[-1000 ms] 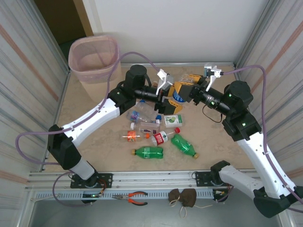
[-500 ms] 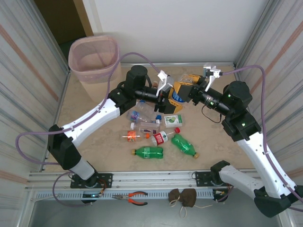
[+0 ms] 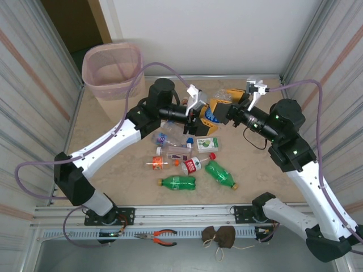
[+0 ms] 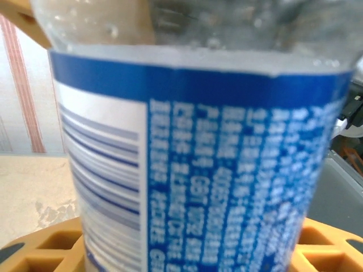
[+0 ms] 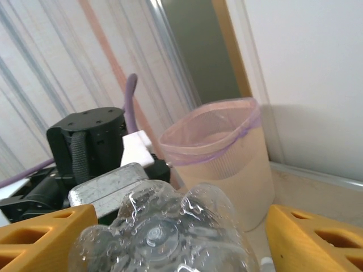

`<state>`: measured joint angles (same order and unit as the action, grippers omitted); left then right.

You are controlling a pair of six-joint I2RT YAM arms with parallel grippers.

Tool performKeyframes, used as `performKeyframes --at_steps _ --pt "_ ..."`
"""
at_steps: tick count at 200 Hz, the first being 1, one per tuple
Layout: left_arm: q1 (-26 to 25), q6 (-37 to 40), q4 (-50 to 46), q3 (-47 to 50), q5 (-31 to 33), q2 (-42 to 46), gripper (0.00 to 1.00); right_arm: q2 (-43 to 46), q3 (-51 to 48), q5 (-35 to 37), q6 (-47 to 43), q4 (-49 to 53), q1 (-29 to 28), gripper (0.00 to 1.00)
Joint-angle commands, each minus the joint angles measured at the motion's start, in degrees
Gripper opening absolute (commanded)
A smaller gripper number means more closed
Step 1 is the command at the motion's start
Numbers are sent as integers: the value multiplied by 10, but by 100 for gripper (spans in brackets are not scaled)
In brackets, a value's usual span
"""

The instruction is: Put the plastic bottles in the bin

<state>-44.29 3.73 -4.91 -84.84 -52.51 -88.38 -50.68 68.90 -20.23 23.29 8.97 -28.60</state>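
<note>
In the top view the two arms meet above the middle of the table (image 3: 255, 170). The left gripper (image 3: 199, 115) and the right gripper (image 3: 226, 109) are on the same blue-label bottle (image 3: 211, 115), which is in the air between them.

The left wrist view gives the detail of the label: the blue-label bottle (image 4: 204, 170) stands very close, with white print and a barcode. The yellow fingers (image 4: 48, 249) press it from both sides, so the left gripper (image 4: 193, 249) is clamped on it.

The right wrist view looks at the clear bottom of this bottle (image 5: 164, 232). The right gripper (image 5: 181, 241) has its fingers (image 5: 317, 238) apart, and on one side there is a free gap beside the bottle. Behind are the black wrist of the left arm (image 5: 85, 141) and the bin (image 5: 227, 164) with its pink bag.

From above, the bin (image 3: 113, 93) stands in the far left corner, well apart from the grippers. Other bottles lie on the table near the arms, among them a green bottle (image 3: 177, 182) and a red-label bottle (image 3: 193, 165).
</note>
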Motion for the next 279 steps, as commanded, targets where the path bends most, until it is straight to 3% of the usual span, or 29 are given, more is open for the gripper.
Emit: performKeyframes --at_steps 1,68,141,185,216,279 --pt "11 25 -10 -2 9 40 54 29 23 62 -30 28 0 77" --pt "81 38 -106 -34 108 68 53 69 25 106 -60 58 2 79" --pt "245 -11 -245 -138 265 66 51 72 22 109 -66 68 4 80" --pt "365 -37 -331 -237 312 5 50 70 21 109 -71 72 6 80" --pt "409 -21 -403 -334 380 -66 50 69 20 111 -74 75 8 80" --pt "475 -22 -516 -485 435 -214 50 71 10 110 -76 78 15 80"
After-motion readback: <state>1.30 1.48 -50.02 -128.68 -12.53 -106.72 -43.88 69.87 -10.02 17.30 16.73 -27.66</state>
